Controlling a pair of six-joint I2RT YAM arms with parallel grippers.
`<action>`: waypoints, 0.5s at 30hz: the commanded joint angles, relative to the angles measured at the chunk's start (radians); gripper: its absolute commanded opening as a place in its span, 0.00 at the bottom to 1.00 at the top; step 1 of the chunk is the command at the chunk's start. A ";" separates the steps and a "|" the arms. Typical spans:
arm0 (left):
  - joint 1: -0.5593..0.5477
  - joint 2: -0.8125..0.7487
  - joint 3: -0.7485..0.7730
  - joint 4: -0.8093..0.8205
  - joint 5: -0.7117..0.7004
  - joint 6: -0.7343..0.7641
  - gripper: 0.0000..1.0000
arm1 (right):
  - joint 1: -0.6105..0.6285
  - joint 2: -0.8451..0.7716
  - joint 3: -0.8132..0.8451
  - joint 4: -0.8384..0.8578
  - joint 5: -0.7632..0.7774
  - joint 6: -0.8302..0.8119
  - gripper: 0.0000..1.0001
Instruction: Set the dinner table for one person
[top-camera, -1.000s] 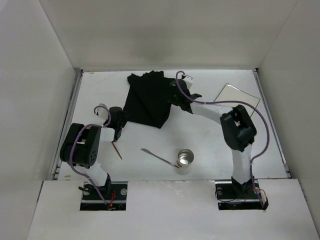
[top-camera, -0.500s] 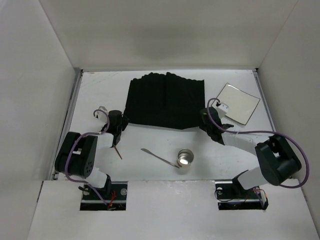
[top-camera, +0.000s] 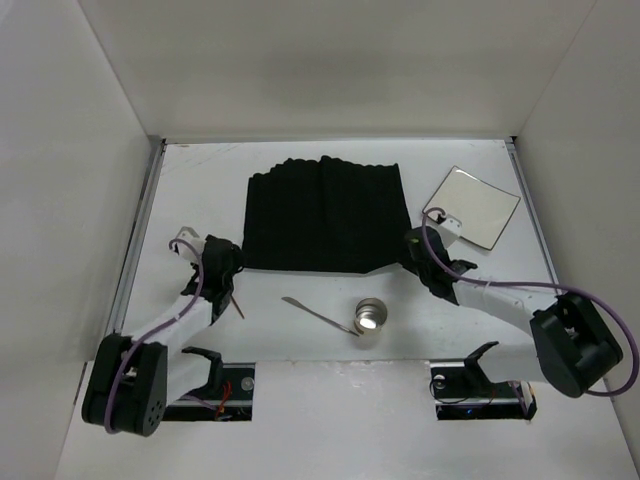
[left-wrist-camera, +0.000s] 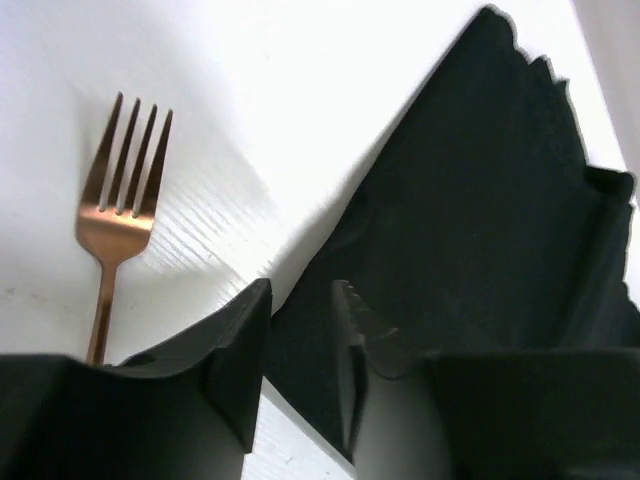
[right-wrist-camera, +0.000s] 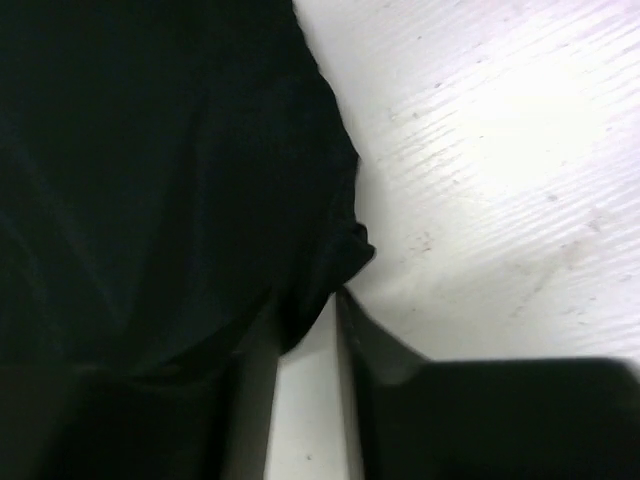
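Nearest me: metal cup (top-camera: 371, 318), contents unclear, with a knife (top-camera: 312, 311) at its 9 o'clock. Copper fork (left-wrist-camera: 115, 215) lies beside the left gripper (left-wrist-camera: 303, 295). Its jaws are a slit apart on the placemat (top-camera: 325, 215)'s 7 o'clock corner; I can't tell if it's pinched. Right gripper (right-wrist-camera: 308, 310) is the same at the 5 o'clock corner. Mat lies flat mid dinner table (top-camera: 300, 275), square plate (top-camera: 472, 205) at the mat's 3 o'clock.

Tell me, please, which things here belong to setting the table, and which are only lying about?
For the job: table, mat, plate, fork, silver utensil, cup.
Lying about: nothing that I can see.
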 joint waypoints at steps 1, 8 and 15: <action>-0.036 -0.126 -0.010 -0.056 -0.096 0.083 0.36 | -0.017 -0.071 0.008 0.002 0.033 -0.066 0.40; -0.192 -0.268 0.054 -0.145 -0.202 0.161 0.51 | -0.012 -0.108 0.074 -0.016 0.059 -0.134 0.49; -0.325 0.095 0.243 0.013 -0.104 0.206 0.50 | 0.064 0.047 0.121 0.169 -0.024 -0.134 0.25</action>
